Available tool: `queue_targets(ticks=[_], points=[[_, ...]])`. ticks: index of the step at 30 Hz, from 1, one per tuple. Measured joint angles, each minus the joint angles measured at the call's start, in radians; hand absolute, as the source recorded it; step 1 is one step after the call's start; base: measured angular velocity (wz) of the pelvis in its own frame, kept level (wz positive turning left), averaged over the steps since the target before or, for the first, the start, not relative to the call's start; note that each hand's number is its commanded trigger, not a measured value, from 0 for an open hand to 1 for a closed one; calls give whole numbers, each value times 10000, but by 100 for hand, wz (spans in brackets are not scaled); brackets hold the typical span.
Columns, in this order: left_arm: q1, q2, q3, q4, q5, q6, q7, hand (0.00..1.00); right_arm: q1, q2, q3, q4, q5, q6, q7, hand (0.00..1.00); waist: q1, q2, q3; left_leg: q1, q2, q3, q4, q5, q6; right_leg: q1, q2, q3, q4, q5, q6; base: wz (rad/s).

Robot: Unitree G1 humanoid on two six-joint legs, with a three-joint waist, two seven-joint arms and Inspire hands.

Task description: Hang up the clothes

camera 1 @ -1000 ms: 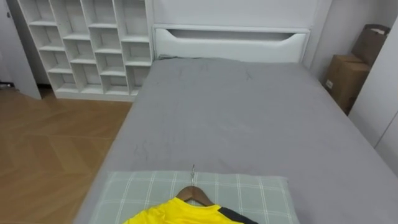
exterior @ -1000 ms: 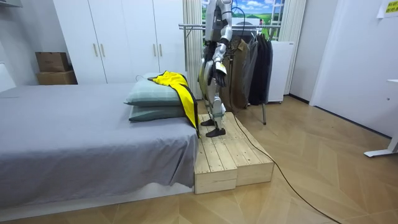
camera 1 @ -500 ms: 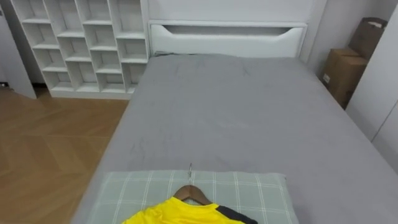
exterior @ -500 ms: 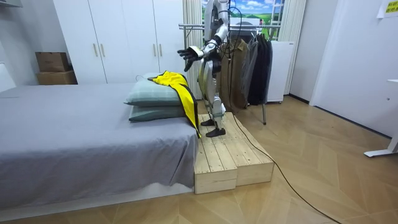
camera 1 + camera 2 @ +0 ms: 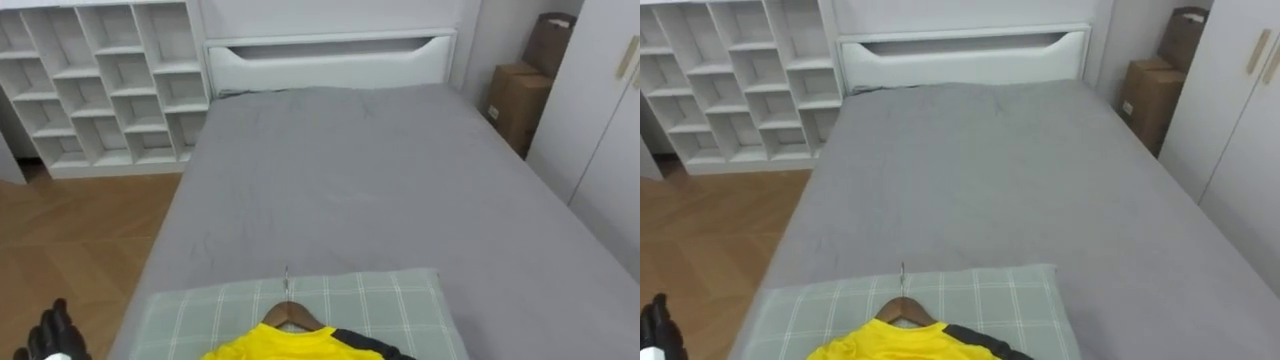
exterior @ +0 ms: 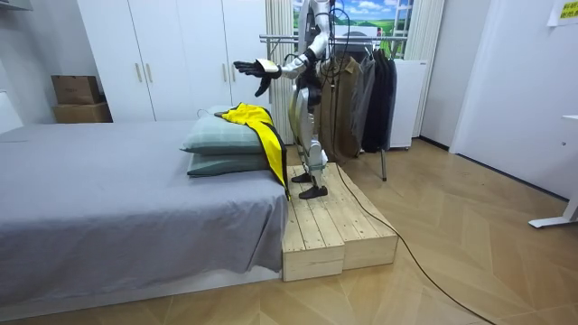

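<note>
A yellow shirt (image 5: pixel 300 345) with a dark stripe lies on a wooden hanger (image 5: pixel 291 314), whose metal hook points up the bed. Both rest on a green checked pillow (image 5: pixel 200 310) at the near end of the grey bed (image 5: pixel 340 190). In the room view the shirt (image 6: pixel 257 126) drapes over the stacked pillows and down the bed's edge. I stand on a wooden platform (image 6: pixel 334 226) beside it. My left hand (image 6: pixel 248 68) is stretched out at about elbow height over the pillows, open and holding nothing. Its dark fingers (image 5: pixel 55 335) show at the lower left of the left eye view, apart from the shirt.
A clothes rack (image 6: pixel 361 90) hung with dark garments stands behind me. White cube shelves (image 5: pixel 100 90) line the far left wall, with wooden floor (image 5: pixel 70 240) before them. Cardboard boxes (image 5: pixel 515 100) and white wardrobe doors (image 5: pixel 610 130) flank the bed's right side.
My left arm has risen from hanging at my side to stretched out forward over the pillows. The eye view has shifted, so the bed sits further left. The shirt has not moved.
</note>
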Motion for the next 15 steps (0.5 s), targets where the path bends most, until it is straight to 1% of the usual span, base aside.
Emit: queue_targets(ticks=[1,3,6,9,11,13,15], points=[[-2,-13,-50,76,132,0,-42,0,15,6,150,-3,-11,35,13,0,-6,-6,3,15,-2,36,0,0,1,0,-1,41,8,0,0,-6],[-2,-20,-175,212,204,2,-99,0,21,33,170,-5,-51,114,92,0,-41,-34,14,27,-12,46,3,0,1,-1,-12,51,11,0,1,-3],[1,-34,-183,463,532,28,-201,0,-3,77,164,-3,-162,134,224,0,-191,-82,3,26,-17,53,18,0,2,0,-15,73,14,1,1,0],[-36,-34,-187,459,577,36,-488,0,-34,78,165,-2,-257,167,375,0,-249,-127,-30,27,-14,53,33,0,2,4,-13,77,14,1,1,0],[-49,-34,-207,460,578,39,-540,0,-54,77,156,-1,-259,202,494,0,-309,-189,-25,27,-14,50,34,1,2,14,-13,79,11,1,0,0],[-48,-35,-317,460,579,124,-645,0,-63,91,143,-2,-318,207,540,0,-423,-217,-38,33,-14,33,30,1,2,41,-12,72,-2,1,1,3],[-48,-34,-439,457,583,197,-802,0,-71,113,129,-7,-428,204,536,0,-489,-238,-33,31,-16,40,13,1,2,37,-10,102,-5,1,1,-2]])
